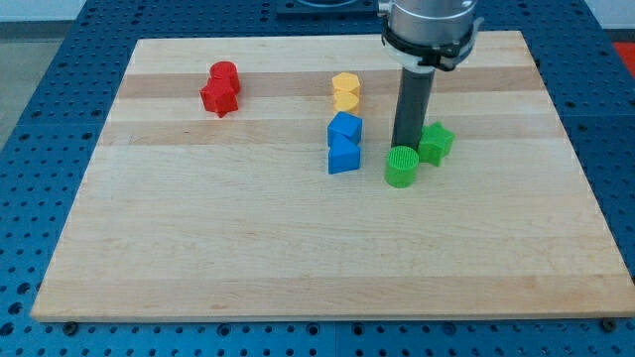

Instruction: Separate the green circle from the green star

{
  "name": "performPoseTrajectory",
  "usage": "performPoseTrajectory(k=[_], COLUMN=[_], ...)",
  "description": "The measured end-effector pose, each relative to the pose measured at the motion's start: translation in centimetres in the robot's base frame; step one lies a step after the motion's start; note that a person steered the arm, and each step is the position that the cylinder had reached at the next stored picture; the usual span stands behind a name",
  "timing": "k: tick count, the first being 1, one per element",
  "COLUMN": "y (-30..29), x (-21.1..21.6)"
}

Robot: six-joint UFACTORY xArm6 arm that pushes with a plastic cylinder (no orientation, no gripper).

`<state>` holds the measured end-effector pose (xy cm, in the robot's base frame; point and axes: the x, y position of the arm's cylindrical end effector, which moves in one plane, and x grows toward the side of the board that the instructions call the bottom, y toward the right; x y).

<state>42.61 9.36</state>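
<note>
Wooden and pale, a rectangular board (298, 258) made of joined planks fills most of the view, resting on a blue perforated table surface (30, 119) that shows around its edges.

Near the view's top right, the arm's grey and silver wrist (432, 30) comes down from above, and from it a straight dark rod (413, 104) drops to the board. My tip (408, 148) comes down just behind the green circle (402, 167), a short ridged cylinder, which hides the rod's very end. The rod has no jaws and holds nothing.

The green star (435, 143) sits just to the view's right of the rod, above and to the right of the green circle. The two green blocks lie very close together; whether they touch cannot be told.

To the view's left of the green pair, two blue blocks (344, 143) stand one against the other, their shapes unclear. Above them are two yellow blocks (345, 91), also of uncertain shape. Well apart, toward the view's upper left, two red blocks (221, 88) sit pressed together.

No brand, label or writing can be read anywhere.
</note>
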Motion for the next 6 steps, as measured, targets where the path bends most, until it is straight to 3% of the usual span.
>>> performPoseTrajectory(k=[6], y=[0.7], x=[9.4])
